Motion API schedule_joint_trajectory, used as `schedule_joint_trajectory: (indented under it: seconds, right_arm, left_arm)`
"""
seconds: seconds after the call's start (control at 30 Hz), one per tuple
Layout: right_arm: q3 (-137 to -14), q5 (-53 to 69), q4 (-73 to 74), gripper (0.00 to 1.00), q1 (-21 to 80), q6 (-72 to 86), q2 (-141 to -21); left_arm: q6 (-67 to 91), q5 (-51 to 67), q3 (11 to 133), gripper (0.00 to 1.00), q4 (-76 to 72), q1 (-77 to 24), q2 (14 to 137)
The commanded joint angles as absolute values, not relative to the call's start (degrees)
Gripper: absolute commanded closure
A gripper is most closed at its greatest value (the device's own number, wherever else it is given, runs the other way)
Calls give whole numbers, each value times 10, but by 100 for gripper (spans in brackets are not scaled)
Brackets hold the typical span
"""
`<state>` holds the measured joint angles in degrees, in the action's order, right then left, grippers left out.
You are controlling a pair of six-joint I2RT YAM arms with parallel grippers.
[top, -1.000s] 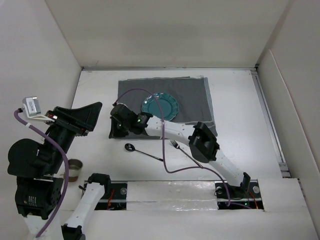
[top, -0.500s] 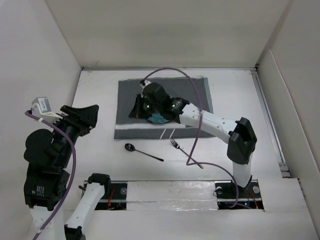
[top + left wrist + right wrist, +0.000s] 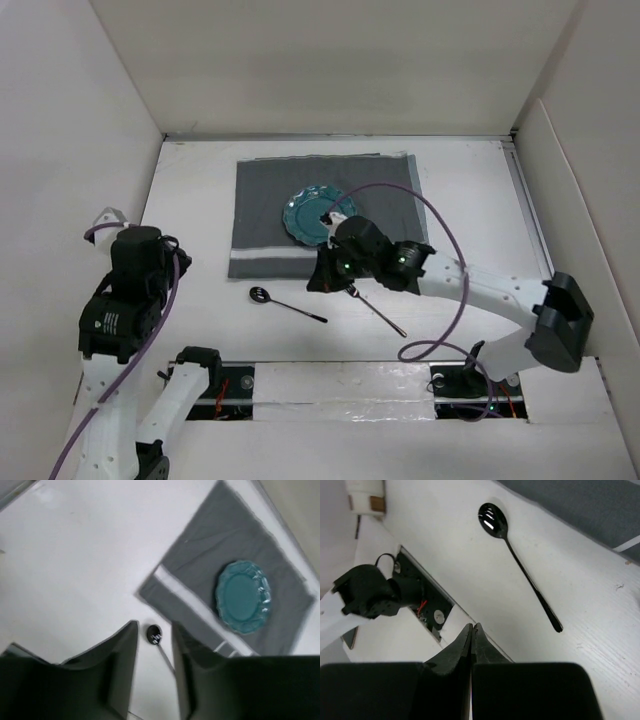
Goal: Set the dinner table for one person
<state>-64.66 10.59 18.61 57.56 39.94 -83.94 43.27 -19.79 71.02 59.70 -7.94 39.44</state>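
The dinner table [image 3: 480,200] is a white surface. A dark grey placemat [image 3: 380,195] with pale stripes lies flat on it at the back, with a teal plate [image 3: 312,215] on the mat. A black spoon [image 3: 285,303] and a fork [image 3: 380,313] lie on the bare table in front of the mat. My right gripper [image 3: 319,284] hovers between them, shut and empty [image 3: 472,626], with the spoon [image 3: 525,575] just beyond it. My left gripper [image 3: 150,250] is raised high at the left and open [image 3: 154,626]. It looks down on the spoon [image 3: 155,635], plate [image 3: 243,597] and mat [image 3: 210,565].
White walls close in the table on the left, back and right. The arm bases and a mounting rail [image 3: 340,385] run along the near edge. A purple cable [image 3: 440,250] loops above the right arm. The left arm base [image 3: 367,590] shows in the right wrist view.
My right gripper has come back from over the left part of the mat to the near edge of the mat, by the fork and spoon. My left arm has swung and now points down at the table.
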Motion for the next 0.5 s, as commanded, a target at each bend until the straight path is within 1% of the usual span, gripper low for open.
schedule_joint_trajectory:
  seconds: [0.0, 0.03, 0.07, 0.17, 0.2, 0.23, 0.3, 0.33, 0.37, 0.4, 0.47]
  right_arm:
    - [-586, 125, 156, 100, 577, 388, -786]
    - [-570, 128, 147, 100, 577, 391, -771]
    - [-554, 134, 140, 100, 577, 393, -758]
    - [-505, 151, 140, 100, 577, 401, -709]
    - [-484, 156, 142, 100, 577, 401, -686]
    - [-480, 156, 150, 100, 577, 401, -676]
    - [-474, 155, 167, 94, 577, 393, -659]
    - [-470, 150, 190, 86, 577, 390, -629]
    - [-468, 150, 190, 82, 577, 390, -628]
    - [-467, 147, 194, 79, 577, 387, -617]
    - [-462, 142, 208, 73, 577, 381, -589]
  left_arm:
    - [460, -226, 690, 65, 652, -81, 399]
    - [461, -209, 686, 59, 652, -81, 399]
    - [467, -201, 676, 48, 653, -81, 399]
    - [508, -204, 647, 43, 653, -81, 418]
    - [525, -210, 631, 42, 651, -81, 460]
    - [526, -214, 631, 42, 652, -81, 461]
    - [532, -232, 620, 42, 652, -81, 515]
    - [530, -269, 620, 39, 647, -54, 545]
    - [517, -269, 623, 37, 647, -54, 546]
    - [502, -274, 625, 35, 643, -41, 578]
    - [476, -278, 641, 32, 630, 3, 613]
